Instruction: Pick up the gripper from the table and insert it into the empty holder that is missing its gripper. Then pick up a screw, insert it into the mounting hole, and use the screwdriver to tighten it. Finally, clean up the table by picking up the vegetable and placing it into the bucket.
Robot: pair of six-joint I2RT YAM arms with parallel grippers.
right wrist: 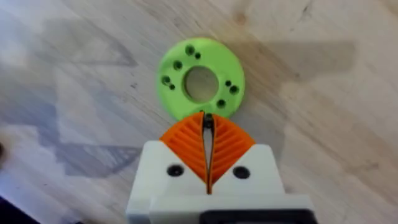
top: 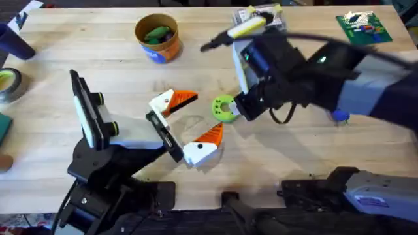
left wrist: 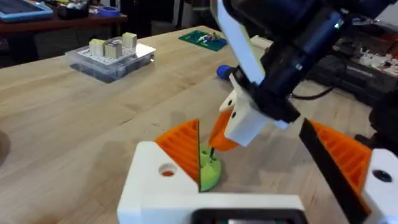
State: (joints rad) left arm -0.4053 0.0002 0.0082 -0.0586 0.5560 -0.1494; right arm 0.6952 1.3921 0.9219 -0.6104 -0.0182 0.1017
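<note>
At centre frame of the overhead view, the right gripper [top: 243,109] is lowered beside a green ring [top: 224,108] lying flat on the wooden table [top: 98,72]. Its wrist view shows the orange pads [right wrist: 186,146] clenched on a thin dark screw [right wrist: 208,124] at their tips, just over the ring's near edge. The ring has a large middle hole and several small holes.

Lower left of centre, the left gripper [top: 186,125] has its fingers spread wide and grasps nothing; one orange tip [top: 181,98] points toward the ring, the other [top: 211,134] lies below it.

At upper centre-left, the bucket [top: 157,37] stands upright with a green vegetable [top: 155,34] inside. The screwdriver [top: 339,117] shows as a blue end at right of centre, mostly hidden under the right arm. A green circuit board [top: 363,27] lies at upper right, and a clear tray [top: 261,16] at top centre.
</note>
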